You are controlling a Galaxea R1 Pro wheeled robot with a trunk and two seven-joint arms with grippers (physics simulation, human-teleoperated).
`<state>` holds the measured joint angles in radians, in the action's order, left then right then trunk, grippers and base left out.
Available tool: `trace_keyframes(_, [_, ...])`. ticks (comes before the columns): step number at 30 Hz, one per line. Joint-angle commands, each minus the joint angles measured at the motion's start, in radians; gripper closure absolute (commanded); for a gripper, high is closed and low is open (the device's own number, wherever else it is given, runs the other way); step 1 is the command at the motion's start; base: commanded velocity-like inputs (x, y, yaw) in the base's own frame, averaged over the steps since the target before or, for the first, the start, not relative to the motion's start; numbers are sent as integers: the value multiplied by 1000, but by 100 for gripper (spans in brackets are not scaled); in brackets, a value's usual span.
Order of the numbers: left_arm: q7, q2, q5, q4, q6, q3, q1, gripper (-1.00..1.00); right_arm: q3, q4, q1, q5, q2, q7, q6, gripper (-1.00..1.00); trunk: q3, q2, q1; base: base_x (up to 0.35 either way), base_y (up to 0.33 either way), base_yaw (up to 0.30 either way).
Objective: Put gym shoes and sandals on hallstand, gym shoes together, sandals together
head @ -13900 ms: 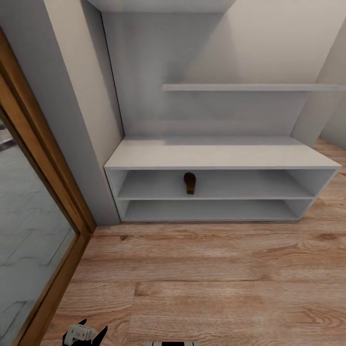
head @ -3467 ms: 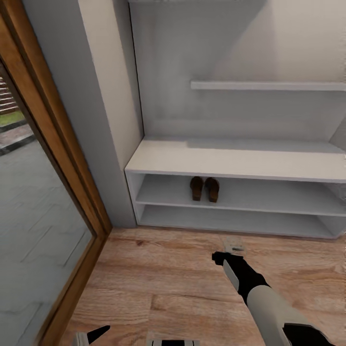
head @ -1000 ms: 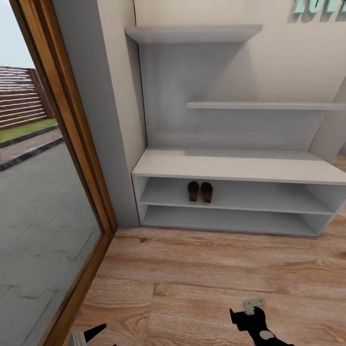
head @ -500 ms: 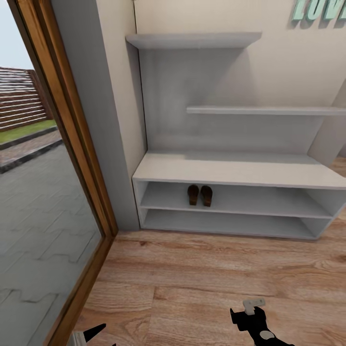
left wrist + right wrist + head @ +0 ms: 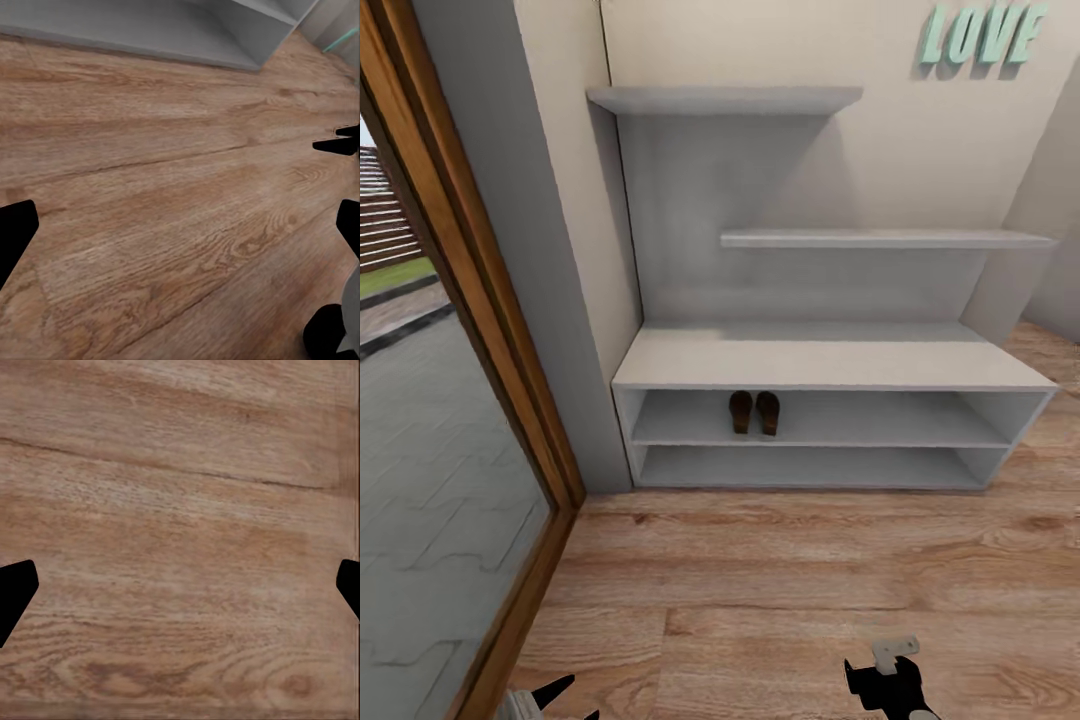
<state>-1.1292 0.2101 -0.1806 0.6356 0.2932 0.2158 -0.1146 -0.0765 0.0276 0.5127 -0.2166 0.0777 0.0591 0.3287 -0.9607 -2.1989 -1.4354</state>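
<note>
A second sandal [image 5: 768, 412] now sits on the upper open tier of the hallstand [image 5: 830, 362], just beside the first sandal [image 5: 741, 411], where only one stood before. The right gripper [image 5: 888, 668], which was stretched out near the foot of the hallstand, has drawn back well away from it and hangs low over the corridor floor [image 5: 780, 590], wide open with nothing in it.
</note>
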Motion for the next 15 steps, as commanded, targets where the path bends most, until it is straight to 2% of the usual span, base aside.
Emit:
trace_keyframes(1, [-1,0,-2,-3,6,1,0,-100,-8,-2,-2,-10,0,3,8,-100,3,7,4,0,0,-289])
trace_keyframes(9, [28,-2,-2,-12,6,0,0,-100,-8,-2,-18,-10,19,-2,70,-100,28,63,35,0,0,-294])
trace_keyframes(10, [50,-3,-2,-13,7,0,0,-100,-8,-3,-23,-9,21,-32,76,-100,31,70,39,0,0,-297])
trace_keyframes(12, [63,-3,-2,-14,6,-1,0,-100,-8,-3,-25,-10,21,-63,78,-100,37,84,46,0,0,-297])
trace_keyframes(15, [82,-5,-2,-14,6,-1,0,-100,-8,-2,-33,-9,26,-149,80,-100,47,105,58,0,0,-297])
